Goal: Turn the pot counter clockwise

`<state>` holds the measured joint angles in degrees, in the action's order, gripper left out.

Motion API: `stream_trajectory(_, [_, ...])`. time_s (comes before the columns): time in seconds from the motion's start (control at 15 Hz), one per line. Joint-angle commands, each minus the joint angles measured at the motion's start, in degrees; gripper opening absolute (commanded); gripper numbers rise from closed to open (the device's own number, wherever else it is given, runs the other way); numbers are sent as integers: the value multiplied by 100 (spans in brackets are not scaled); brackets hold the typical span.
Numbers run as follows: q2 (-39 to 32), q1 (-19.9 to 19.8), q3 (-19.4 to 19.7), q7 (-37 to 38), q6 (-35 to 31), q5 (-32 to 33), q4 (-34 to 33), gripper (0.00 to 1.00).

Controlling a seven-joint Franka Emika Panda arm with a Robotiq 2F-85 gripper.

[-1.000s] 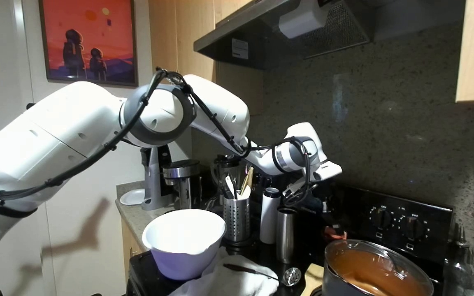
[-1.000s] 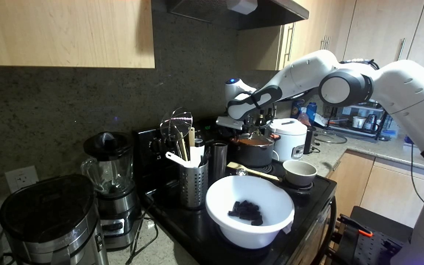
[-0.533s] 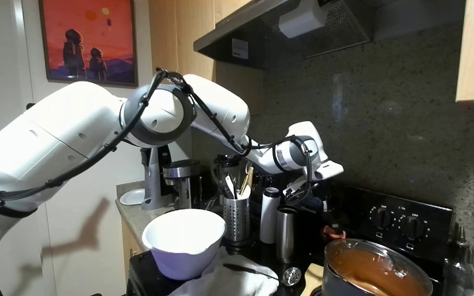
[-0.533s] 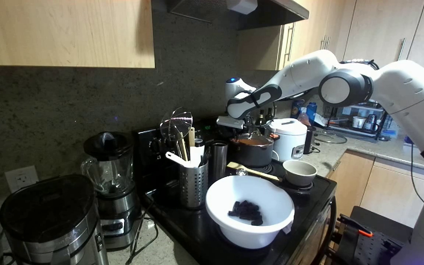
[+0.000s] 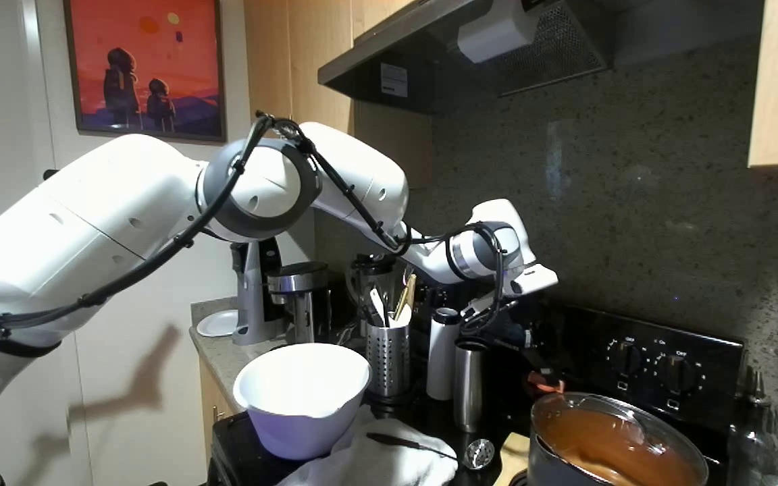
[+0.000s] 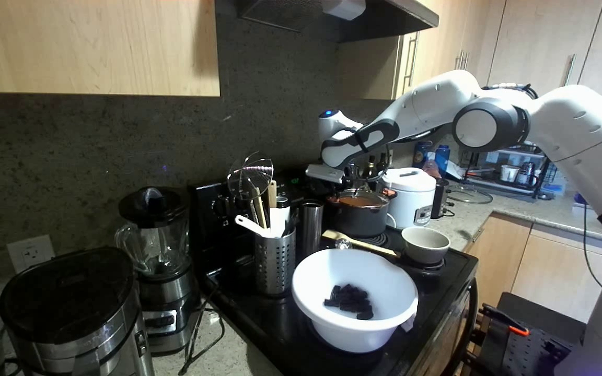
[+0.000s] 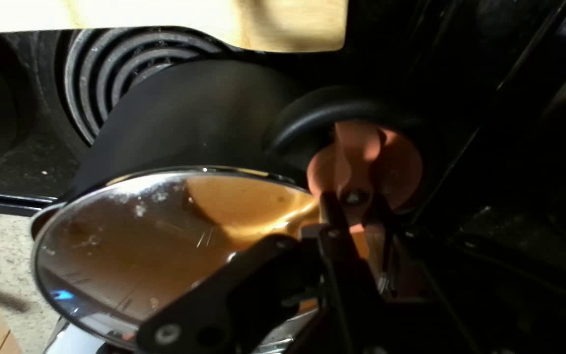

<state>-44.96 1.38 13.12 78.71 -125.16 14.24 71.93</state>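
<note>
The pot stands on the back of the stove, its dark wall [image 6: 358,220] showing in an exterior view. Its wall also shows in an exterior view [image 5: 554,467] and in the wrist view [image 7: 199,118]. Its inside looks orange-brown, under what seems to be a glass lid [image 7: 140,250] with a shiny rim. A black loop handle with an orange grip [image 7: 361,152] sticks out toward the back panel. My gripper [image 7: 353,204] is at this handle, its dark fingers on either side of the orange part and closed on it. The exact contact is in shadow.
A wooden utensil [image 6: 358,243] lies close beside the pot. A steel tumbler [image 5: 469,385], the utensil holder [image 6: 276,263] and the large white bowl [image 6: 356,329] stand near. A white cooker [image 6: 409,196] is just behind the pot. The stove's back panel [image 5: 652,358] is close to the handle.
In an exterior view my gripper has shifted slightly left, and the orange handle and the pot's rim have shifted slightly left with it. The rest stays as it was.
</note>
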Motion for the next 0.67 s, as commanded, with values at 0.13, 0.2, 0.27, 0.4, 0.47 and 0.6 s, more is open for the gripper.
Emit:
stream_trajectory(0.13, [35,71,59,575,432,-188,-4,6])
stream_trajectory(0.2, [40,65,46,690,487,-215,-4,6])
stream_trajectory(0.27, [42,68,44,806,528,-221,-6,6])
stream_trajectory(0.4, [45,54,9,1024,626,-294,-23,6])
stream_trajectory(0.47, [43,46,-6,1103,674,-329,-35,6])
stream_trajectory(0.6, [39,19,-57,1263,786,-471,-58,6])
